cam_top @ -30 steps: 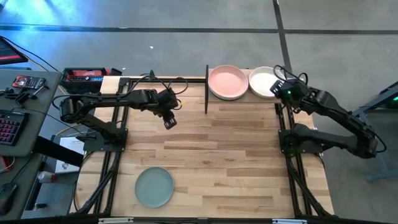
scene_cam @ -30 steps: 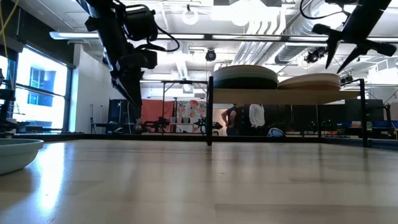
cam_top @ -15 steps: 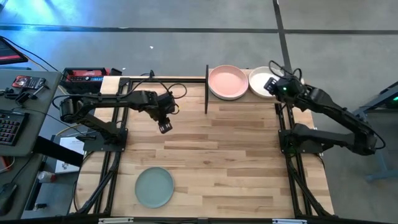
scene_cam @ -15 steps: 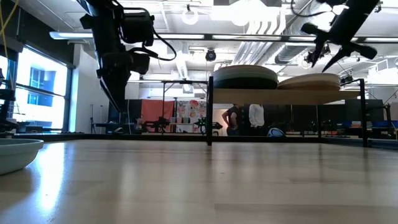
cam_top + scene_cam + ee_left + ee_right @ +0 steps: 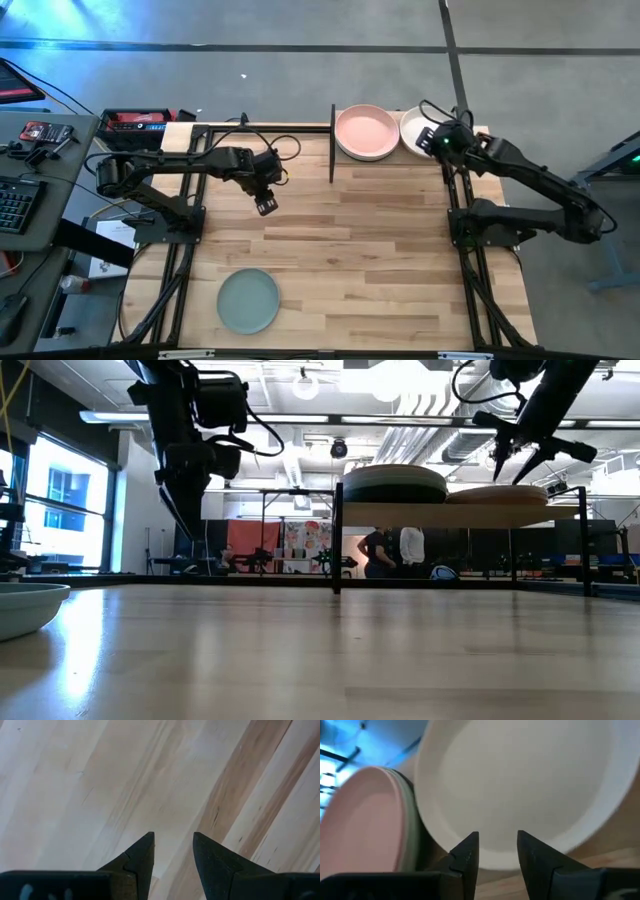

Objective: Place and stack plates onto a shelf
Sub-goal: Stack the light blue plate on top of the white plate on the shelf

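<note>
A pink-topped stack of plates [image 5: 362,131] and a cream plate [image 5: 416,128] sit side by side on the light-wood shelf [image 5: 450,515] at the table's far right. In the low view the left stack [image 5: 393,482] shows a dark plate under pale ones. A mint green plate [image 5: 248,301] lies on the tabletop near the near-left edge. My right gripper [image 5: 428,138] hovers open just above the cream plate [image 5: 520,780], fingers pointing down; I see no touch. My left gripper [image 5: 266,207] hangs open over bare wood, left of centre.
The shelf's black posts [image 5: 337,550] stand at the table's far side, one near the middle. Off the table's left edge are a red case [image 5: 138,121] and a keyboard [image 5: 12,203]. People stand in the room behind [image 5: 390,552]. Bare tabletop [image 5: 380,260] fills the middle and right.
My right gripper has moved toward the table's left and down, from above the cream plate's right part to just over the plate. My left gripper has shifted a little toward the near edge and left, then held still. The plates have not moved.
</note>
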Motion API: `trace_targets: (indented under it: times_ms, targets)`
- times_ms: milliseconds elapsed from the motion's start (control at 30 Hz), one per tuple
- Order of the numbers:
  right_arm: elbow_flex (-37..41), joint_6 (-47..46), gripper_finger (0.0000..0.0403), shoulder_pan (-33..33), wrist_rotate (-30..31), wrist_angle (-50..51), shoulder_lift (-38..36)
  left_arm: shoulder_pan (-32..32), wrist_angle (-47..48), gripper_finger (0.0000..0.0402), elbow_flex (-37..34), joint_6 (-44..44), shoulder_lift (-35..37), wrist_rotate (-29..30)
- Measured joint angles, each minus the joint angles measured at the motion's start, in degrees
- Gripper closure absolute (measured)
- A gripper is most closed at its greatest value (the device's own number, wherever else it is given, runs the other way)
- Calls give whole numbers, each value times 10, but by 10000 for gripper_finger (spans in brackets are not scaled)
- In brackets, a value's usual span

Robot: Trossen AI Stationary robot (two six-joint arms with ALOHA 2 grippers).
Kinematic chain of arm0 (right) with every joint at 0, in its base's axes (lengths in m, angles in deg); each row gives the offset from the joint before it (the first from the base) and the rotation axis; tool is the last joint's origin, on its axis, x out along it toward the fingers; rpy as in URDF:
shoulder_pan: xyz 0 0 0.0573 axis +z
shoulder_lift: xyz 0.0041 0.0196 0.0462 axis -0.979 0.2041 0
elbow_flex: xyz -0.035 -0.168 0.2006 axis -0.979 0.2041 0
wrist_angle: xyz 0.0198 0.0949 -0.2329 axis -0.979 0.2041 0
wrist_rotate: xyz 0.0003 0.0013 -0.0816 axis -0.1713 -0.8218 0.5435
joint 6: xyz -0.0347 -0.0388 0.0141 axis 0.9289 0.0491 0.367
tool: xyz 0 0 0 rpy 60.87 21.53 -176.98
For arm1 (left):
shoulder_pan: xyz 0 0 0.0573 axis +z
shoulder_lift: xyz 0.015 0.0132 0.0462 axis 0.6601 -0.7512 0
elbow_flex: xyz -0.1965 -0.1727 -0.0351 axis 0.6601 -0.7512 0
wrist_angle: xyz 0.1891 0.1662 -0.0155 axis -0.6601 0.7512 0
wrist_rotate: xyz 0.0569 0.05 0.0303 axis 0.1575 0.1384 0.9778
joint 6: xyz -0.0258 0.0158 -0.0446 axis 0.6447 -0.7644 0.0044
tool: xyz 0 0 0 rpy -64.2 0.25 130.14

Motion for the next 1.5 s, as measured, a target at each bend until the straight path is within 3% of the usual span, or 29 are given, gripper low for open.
trace_targets:
  times_ms: [167, 333, 600, 1100, 1500]
  targets:
    - [0, 11, 289, 0, 5, -31, -16, -1, 2, 277, 0, 9, 0, 1]
    - [0, 54, 289, 7, -43, -105, -33, -20, 29, 277, 0, 9, 0, -8]
    - [0, 51, 289, 97, -105, -213, -35, -95, 61, 277, 0, 29, 0, -12]
    - [0, -68, 289, 374, 12, -267, 40, -285, 65, 277, 0, 134, 0, -11]
    - [1, -91, 289, 472, 28, -354, 137, -420, 54, 277, 0, 134, 0, -7]
